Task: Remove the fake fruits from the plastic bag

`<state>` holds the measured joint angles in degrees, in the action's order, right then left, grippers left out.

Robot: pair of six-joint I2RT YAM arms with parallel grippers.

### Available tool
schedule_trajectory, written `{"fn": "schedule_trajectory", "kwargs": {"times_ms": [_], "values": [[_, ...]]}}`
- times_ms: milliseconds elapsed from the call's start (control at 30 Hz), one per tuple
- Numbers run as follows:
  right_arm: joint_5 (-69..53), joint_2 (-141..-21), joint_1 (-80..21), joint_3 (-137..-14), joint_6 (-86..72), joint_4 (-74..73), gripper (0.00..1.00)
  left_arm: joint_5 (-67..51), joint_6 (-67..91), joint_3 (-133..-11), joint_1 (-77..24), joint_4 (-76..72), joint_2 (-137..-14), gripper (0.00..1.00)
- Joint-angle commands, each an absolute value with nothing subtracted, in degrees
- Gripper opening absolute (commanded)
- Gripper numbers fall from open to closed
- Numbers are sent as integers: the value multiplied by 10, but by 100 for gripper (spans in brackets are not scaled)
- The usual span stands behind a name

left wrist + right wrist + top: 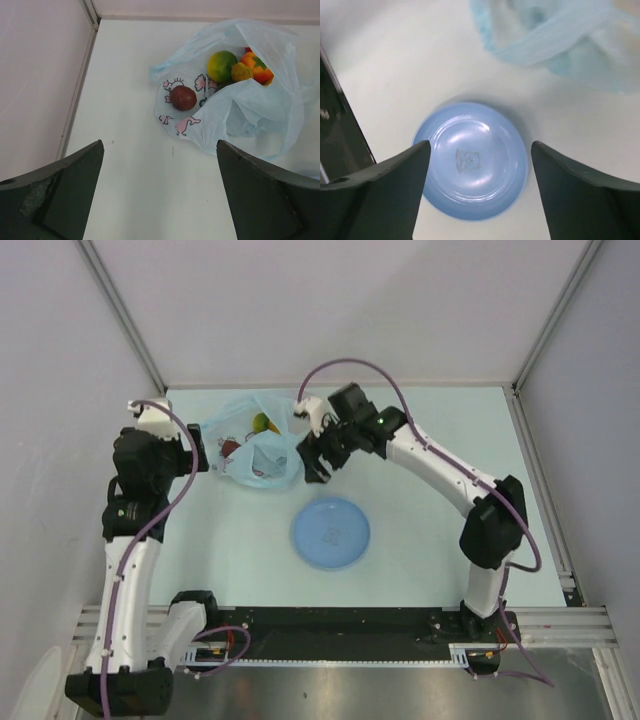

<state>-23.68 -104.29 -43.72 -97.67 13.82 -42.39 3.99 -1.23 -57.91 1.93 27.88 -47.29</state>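
Left gripper [160, 200]: jaws spread wide and holding nothing. It hangs above the bare table [150, 170], aimed at the near side of the bag.
Right gripper [480, 192]: jaws spread wide and holding nothing. In its wrist view it looks down on the blue plate [470, 127], with a bag handle at the upper edge.
Gripper placement, overhead view: left gripper [205, 455] is just beside the bag's left side. Right gripper [315, 458] is just beside its right side. Neither visibly grips the film.
Plastic bag [245, 112]: lies crumpled on the table between the two grippers, farther from the bases than the plate [330, 533]. Its mouth gapes toward the left wrist camera.
Maroon fruit [183, 97]: lies on the printed film at the bag's near lip, nearest the left gripper. Whether a layer of film covers it cannot be told.
Green fruit [221, 65]: deeper in the bag, touching a small yellow piece [241, 72].
Red-orange fruit [257, 67]: just beyond the yellow piece, partly under a fold.
Step in hand (judgement): approach. No fruit has been removed, and the plate is bare.
Next move (judgement): advance the left gripper onto the bag and close on the film. The right gripper may need to pin or lift the film so the bag does not drag.
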Motion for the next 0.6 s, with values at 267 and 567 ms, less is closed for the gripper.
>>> {"fn": "schedule_trajectory", "kwargs": {"times_ms": [267,567], "values": [[-319,-1310,-392,-1196,-82,-349,100,34,-21,-652,40,337,-530,100],[-339,-1325,-386,-1235,-56,-324,15,30,-44,-587,40,167,-587,100]]}}
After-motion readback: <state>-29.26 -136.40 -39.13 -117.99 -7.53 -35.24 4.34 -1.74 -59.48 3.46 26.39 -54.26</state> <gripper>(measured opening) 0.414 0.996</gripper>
